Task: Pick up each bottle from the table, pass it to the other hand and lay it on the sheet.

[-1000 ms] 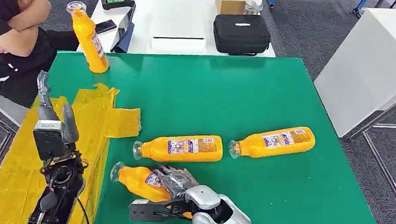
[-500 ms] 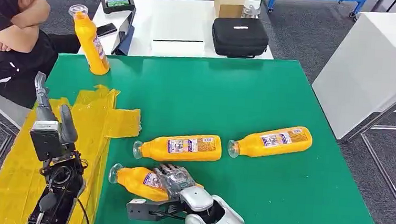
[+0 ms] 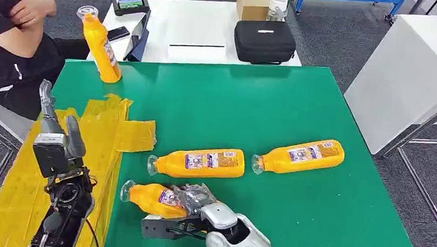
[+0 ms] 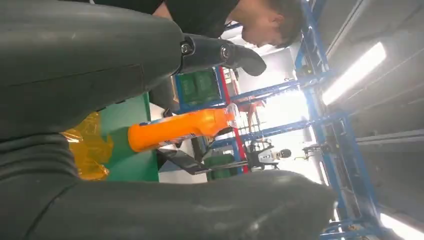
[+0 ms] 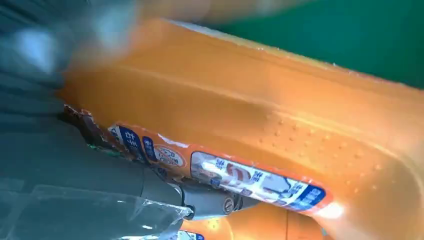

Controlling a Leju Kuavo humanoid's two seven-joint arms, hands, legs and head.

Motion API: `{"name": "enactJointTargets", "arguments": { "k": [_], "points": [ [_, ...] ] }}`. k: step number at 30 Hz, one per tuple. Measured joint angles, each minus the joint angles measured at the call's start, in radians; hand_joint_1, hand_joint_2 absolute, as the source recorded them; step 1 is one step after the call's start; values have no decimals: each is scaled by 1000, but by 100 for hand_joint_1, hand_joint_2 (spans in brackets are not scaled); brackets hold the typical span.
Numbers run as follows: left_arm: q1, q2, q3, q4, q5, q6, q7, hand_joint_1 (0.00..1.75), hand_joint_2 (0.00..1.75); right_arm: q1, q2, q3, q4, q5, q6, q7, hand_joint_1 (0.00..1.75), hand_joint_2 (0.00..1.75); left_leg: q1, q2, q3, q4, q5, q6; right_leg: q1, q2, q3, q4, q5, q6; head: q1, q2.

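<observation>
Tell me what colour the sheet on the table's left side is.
Yellow. The sheet is crinkled and slightly see-through, clearest in the head view.

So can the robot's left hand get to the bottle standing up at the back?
Probably yes. The left hand is raised over the yellow sheet, and nothing stands between it and the upright bottle.

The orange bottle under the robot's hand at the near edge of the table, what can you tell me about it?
The nearest orange bottle looks like smooth plastic, with a clear cap at its narrow end and a printed label of blue and white patches. It lies on its side on the green table, cap pointing toward the yellow sheet. The right hand lies over its wider end, fingers wrapped on the body; the right wrist view shows fingers against the label. It lies close beside another lying bottle.
</observation>
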Motion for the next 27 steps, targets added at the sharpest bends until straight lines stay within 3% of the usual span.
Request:
{"name": "enactJointTargets", "arguments": {
  "k": [13, 14, 16, 19, 22, 27],
  "points": [
    [1, 0, 0, 0, 2, -7, 1, 0, 0, 25, -28, -61, -45, -20, 2, -10, 175, 175, -1, -3, -3, 0, 0, 1, -1, -2, 2, 0, -1, 2, 1, 0],
    [1, 0, 0, 0, 6, -11, 3, 0, 175, 26, -28, -64, -47, -33, 2, -12, 175, 175, -1, -2, -3, 0, 0, 1, -1, -2, 1, 0, -1, 2, 0, 0],
    [1, 0, 0, 0, 24, -36, 14, 0, 175, 37, -38, -84, -65, -99, 3, -47, 175, 175, -1, -3, -3, 0, 0, 1, -1, -2, 0, 0, -1, 2, 0, 0],
    [10, 0, 2, -1, 117, -117, 58, 0, 175, 72, -79, -167, -151, -309, -1, -165, 175, 175, -2, -3, -5, 0, 0, 1, -2, -2, 8, 0, -1, 4, 1, 0],
    [44, 1, 16, -19, 227, -201, 89, 0, 175, 144, -136, -268, -257, -487, -36, -274, 175, 175, -3, -3, -9, 1, 2, 3, -2, -2, 5, 0, 1, 6, 0, 0],
    [117, 1, 55, -86, 270, -227, 89, 0, 175, 250, -209, -429, -439, -622, -61, -372, 175, 175, -3, -3, -18, 1, 2, 3, -2, -2, -4, 0, 1, 6, 1, 0]
  ]
}}
